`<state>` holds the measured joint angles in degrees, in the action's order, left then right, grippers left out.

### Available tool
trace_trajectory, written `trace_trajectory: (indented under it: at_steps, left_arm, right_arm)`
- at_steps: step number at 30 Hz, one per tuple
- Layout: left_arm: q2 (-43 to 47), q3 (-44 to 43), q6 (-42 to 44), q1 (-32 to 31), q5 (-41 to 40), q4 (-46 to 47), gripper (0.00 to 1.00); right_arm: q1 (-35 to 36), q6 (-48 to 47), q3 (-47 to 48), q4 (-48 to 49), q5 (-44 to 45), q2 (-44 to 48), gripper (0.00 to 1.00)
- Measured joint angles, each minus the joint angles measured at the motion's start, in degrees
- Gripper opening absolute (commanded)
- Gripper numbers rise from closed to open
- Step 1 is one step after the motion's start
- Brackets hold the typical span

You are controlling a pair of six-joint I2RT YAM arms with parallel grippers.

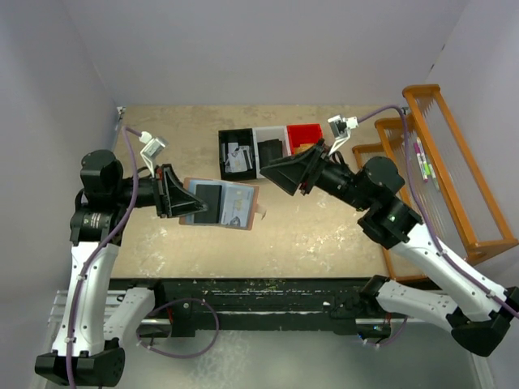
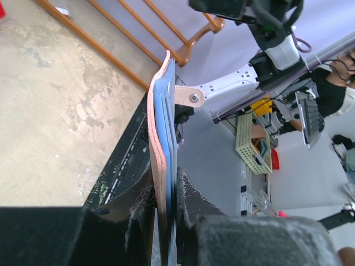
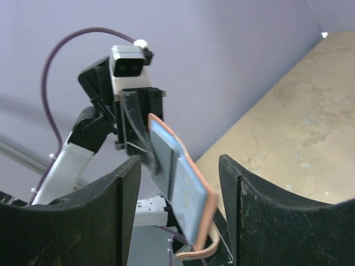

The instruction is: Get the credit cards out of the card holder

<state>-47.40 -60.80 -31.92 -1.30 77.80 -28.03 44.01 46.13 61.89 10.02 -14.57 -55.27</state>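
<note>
The card holder (image 1: 231,205) is spread open above the table, salmon-pink outside and blue-grey inside. My left gripper (image 1: 177,193) is shut on its left half. A dark card (image 1: 209,198) and a grey card (image 1: 238,203) sit in its slots. In the left wrist view the card holder (image 2: 159,138) stands edge-on between the shut fingers, with its snap tab (image 2: 188,97) sticking out. My right gripper (image 1: 268,173) is open and empty, just beyond the holder's far right corner. In the right wrist view the card holder (image 3: 191,194) shows between the open fingers (image 3: 111,210), with a grey card (image 3: 163,152) visible.
A divided tray stands at the back with a black bin (image 1: 235,152), a white bin (image 1: 270,146) and a red bin (image 1: 305,134). A wooden rack (image 1: 454,170) stands along the right side. A black rail (image 1: 268,292) runs along the table's near edge.
</note>
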Motion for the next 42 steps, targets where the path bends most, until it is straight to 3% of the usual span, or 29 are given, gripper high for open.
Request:
trace_trajectory:
  at_steps: [3, 12, 18, 38, 42]
  left_arm:
    - [-0.09, -0.33, 1.22, 0.0, -2.58, -1.31, 0.12]
    - [-1.38, -0.52, 5.11, 0.0, -6.95, -4.72, 0.09]
    - [-2.82, -1.73, 6.51, 0.0, -6.38, -6.05, 0.08]
    - [-2.71, -2.43, 7.26, 0.11, -3.98, -7.08, 0.1]
    - [-2.58, -2.43, 7.04, 0.17, -3.89, -6.97, 0.11]
  right_arm:
    - [0.31, 0.28, 1.16, 1.55, -1.7, -1.07, 0.55]
    - [5.64, 2.36, 0.44, 9.31, -10.03, -10.51, 0.42]
    - [6.38, 5.25, -2.58, 13.77, -14.19, -16.39, 0.41]
    - [7.89, 7.67, -3.37, 20.37, -16.61, -18.93, 0.39]
    - [8.2, 7.63, -3.37, 20.72, -16.46, -19.17, 0.34]
